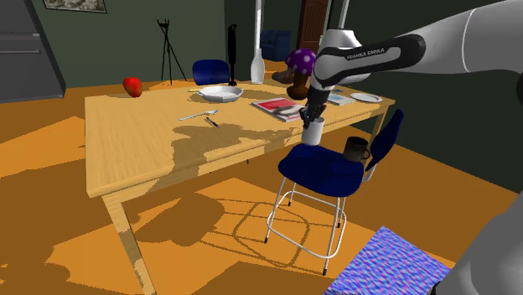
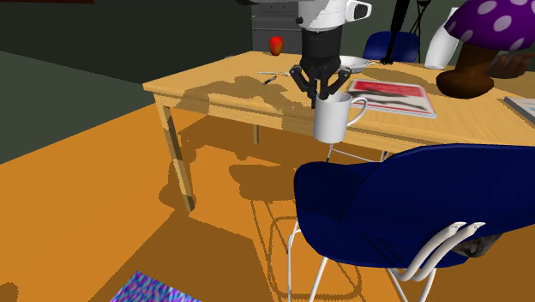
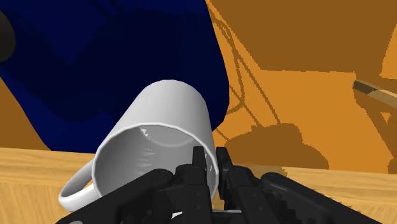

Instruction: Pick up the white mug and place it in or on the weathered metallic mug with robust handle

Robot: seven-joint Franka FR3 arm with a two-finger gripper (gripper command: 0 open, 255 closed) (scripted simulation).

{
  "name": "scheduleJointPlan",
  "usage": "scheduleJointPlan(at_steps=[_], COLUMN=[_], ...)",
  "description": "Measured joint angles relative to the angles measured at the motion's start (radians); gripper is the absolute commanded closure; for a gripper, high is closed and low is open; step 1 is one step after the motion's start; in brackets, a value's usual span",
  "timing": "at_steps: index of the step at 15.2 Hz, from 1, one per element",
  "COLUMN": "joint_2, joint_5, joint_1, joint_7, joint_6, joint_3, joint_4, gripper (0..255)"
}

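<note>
Shoulder view puts the white mug [image 1: 313, 132] in the air just off the wooden table's [image 1: 142, 142] long edge that faces the stand, above the seat of a blue chair [image 1: 323, 170]. The black gripper [image 1: 312, 116] grips it from above by the rim. In the wrist view one finger [image 3: 199, 164] lies inside the wall and the other outside, both pressed against it.

The mug hangs mouth-up with its long axis close to vertical. Its handle points to the second exterior view's right. Seen through the mouth, its inside is plain white wall down to the bottom.

A dark mug [image 1: 355, 149] sits upright on the chair's seat, close to the backrest and apart from the white one; what it holds cannot be told.

On the table, a shallow pale bowl [image 1: 220, 92] rests near the far edge, its contents unclear. Some cutlery [image 1: 198, 115] lies nearer the middle. A red-covered magazine [image 1: 277, 106] lies by the near edge just behind the gripper, and a red apple [image 1: 132, 85] sits near the far corner at the shoulder view's left.
</note>
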Motion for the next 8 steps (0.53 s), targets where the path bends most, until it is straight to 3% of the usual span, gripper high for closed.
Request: scheduleJointPlan(at_steps=[8], joint_2=[-0.001], joint_5=[0.029], joint_1=[-0.067], joint_7=[-0.144], joint_6=[-0.045], joint_3=[-0.068], joint_4=[0.044], gripper=[255])
